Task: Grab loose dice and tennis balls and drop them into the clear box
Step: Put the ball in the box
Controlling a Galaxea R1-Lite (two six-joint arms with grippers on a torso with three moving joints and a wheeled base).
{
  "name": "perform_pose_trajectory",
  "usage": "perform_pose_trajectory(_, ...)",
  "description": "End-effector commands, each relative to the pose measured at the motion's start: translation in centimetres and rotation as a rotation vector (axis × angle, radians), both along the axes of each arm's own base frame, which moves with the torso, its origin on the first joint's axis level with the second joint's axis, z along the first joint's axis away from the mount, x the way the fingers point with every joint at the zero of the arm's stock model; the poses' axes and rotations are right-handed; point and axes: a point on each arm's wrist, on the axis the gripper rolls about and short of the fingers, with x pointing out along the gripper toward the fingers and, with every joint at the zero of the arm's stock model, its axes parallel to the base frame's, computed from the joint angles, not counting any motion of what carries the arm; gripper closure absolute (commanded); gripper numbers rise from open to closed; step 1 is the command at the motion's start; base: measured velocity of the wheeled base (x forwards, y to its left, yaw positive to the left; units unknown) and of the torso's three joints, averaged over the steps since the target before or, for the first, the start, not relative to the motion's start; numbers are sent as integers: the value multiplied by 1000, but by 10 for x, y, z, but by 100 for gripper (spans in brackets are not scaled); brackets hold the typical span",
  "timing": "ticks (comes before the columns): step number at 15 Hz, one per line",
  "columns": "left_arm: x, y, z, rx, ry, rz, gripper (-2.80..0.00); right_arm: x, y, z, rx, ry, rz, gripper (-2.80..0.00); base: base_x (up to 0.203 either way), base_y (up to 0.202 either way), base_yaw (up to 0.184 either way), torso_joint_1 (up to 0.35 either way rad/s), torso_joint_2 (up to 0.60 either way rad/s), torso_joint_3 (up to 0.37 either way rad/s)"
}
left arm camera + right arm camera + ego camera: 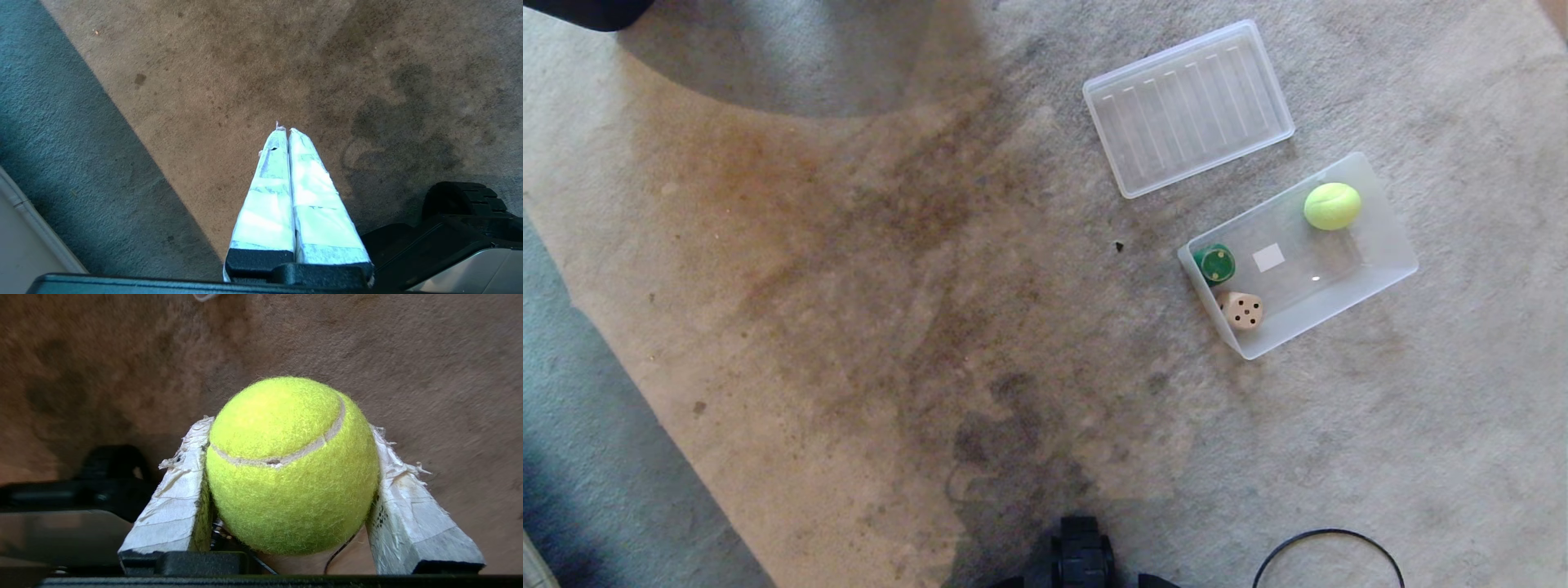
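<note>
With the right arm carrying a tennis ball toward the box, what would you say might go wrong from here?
1. The right claw pinches the held tennis ball only by its sides, so a quick swing might let it slip onto the carpet.
2. The clear box has low walls; a high drop could bounce out.
3. Landing on the tan die, green die or boxed ball could deflect it.

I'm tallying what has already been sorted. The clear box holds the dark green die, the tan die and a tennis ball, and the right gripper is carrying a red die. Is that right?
Not quite. The right gripper is shut on a second tennis ball, not a red die; the right wrist view shows it. The clear box does hold the dark green die, the tan die and a tennis ball.
</note>
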Motion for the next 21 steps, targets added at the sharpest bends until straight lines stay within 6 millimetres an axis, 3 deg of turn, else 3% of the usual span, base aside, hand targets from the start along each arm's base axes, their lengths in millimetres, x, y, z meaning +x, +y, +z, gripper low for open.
perform_pose_trajectory(1, 0, 0, 0, 0, 0, 0, 0, 40, 1, 37, 44, 177, -3, 0, 0, 0, 0, 0, 0, 0)
perform_pose_trajectory(3, 0, 0, 0, 0, 0, 0, 0, 96, 2, 52, 84, 331, -17, 0, 0, 0, 0, 0, 0, 0)
perform_pose_trajectory(6, 0, 0, 0, 0, -1, 0, 0, 175, 4, 51, 126, 420, -33, 0, 0, 0, 0, 0, 0, 0)
perform_pose_trajectory(10, 0, 0, 0, 0, -1, 0, 0, 282, 6, 26, 149, 358, -60, 0, 0, 0, 0, 0, 0, 0)
perform_pose_trajectory(12, 0, 0, 0, 0, 0, 0, 0, 331, 7, 32, 164, 202, -55, 0, 0, 0, 0, 0, 0, 0)
perform_pose_trajectory(13, 0, 0, 0, 0, 0, 0, 0, 348, 8, 41, 172, 111, -49, 0, 0, 0, 0, 0, 0, 0)
perform_pose_trajectory(16, 0, 0, 0, 0, 0, 0, 0, 373, 10, 46, 180, 35, -40, 0, 0, 0, 0, 0, 0, 0)
perform_pose_trajectory(18, 0, 0, 0, 0, 0, 0, 0, 380, 11, 48, 182, 15, -35, 0, 0, 0, 0, 0, 0, 0)
perform_pose_trajectory(19, 0, 0, 0, 0, 0, 0, 0, 382, 13, 48, 186, -6, -9, -280, 0, 0, 0, 0, 0, 0)
perform_pose_trajectory(21, 0, 0, 0, 0, 0, 0, 0, 384, 17, 50, 195, -50, 33, -280, 0, 0, 0, 0, 0, 0)
